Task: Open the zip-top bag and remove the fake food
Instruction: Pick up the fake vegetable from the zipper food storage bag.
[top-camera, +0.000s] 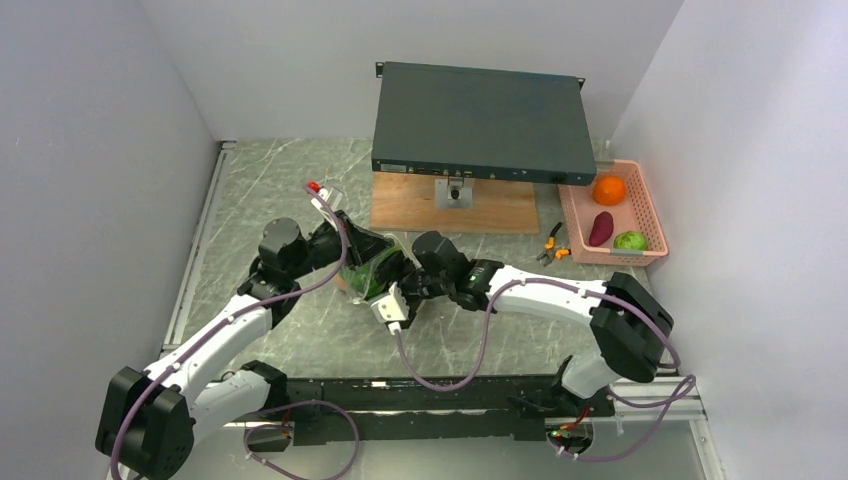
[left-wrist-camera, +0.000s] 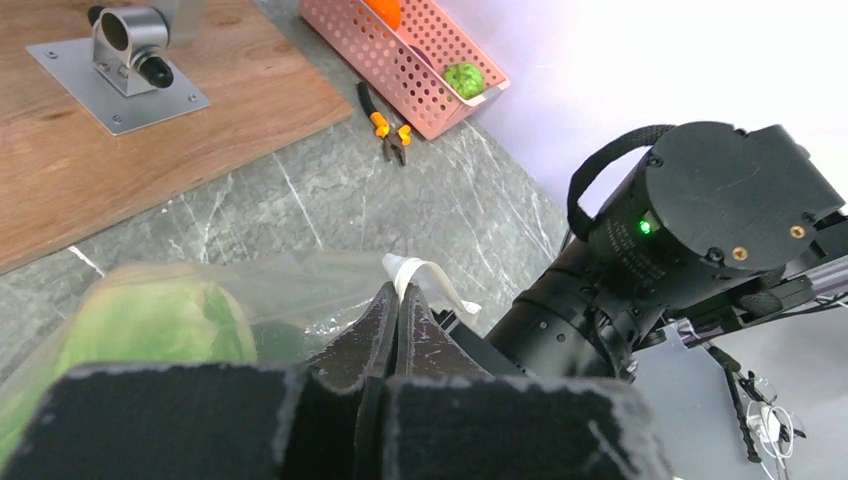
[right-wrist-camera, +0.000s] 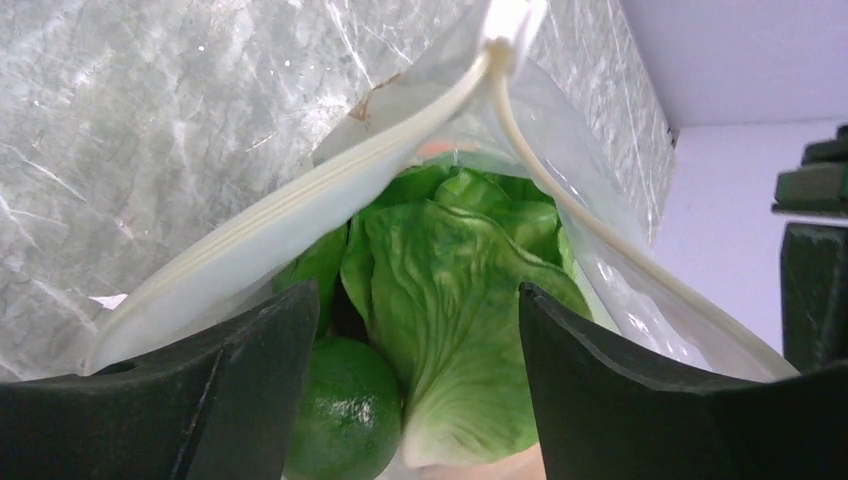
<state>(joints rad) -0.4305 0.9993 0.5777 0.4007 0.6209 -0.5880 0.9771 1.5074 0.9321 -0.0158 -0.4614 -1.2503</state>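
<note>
Here, from above, the two arms meet over the middle of the grey marbled surface (top-camera: 290, 190), and the zip-top bag (top-camera: 371, 268) sits between them, green showing through its clear plastic. The left arm (top-camera: 232, 318) reaches it from the left, the right arm (top-camera: 552, 293) from the right. Well apart on the right, a pink slatted basket (top-camera: 648, 215) holds an orange ball (top-camera: 608, 189), a dark purple piece (top-camera: 601, 228) and a round green piece (top-camera: 630, 240). Orange-handled pliers (top-camera: 553, 246) lie just beside it.

From the left wrist, the left pincer (left-wrist-camera: 394, 318) is clamped tight on the bag's upper edge, and the white zip strip (left-wrist-camera: 425, 277) curls out just past its tips. Pale lettuce (left-wrist-camera: 150, 320) shows dimly through the floppy film.

From the right wrist, the right pincer (right-wrist-camera: 415, 390) stands wide, its dark fingers (right-wrist-camera: 230, 400) flanking the bag's mouth and gripping nothing. The mouth gapes, its two lips running up to a joined corner at the top. Straight ahead inside lie the lettuce — crinkled, veined, its long axis pointing away from the pincer — and a glossy green ball (right-wrist-camera: 340, 420) low on the left. So the right arm looks the one to reach in: a short push forward, then a close on the leaf. The thin lip beside the left finger could get pinched along with it.
</note>
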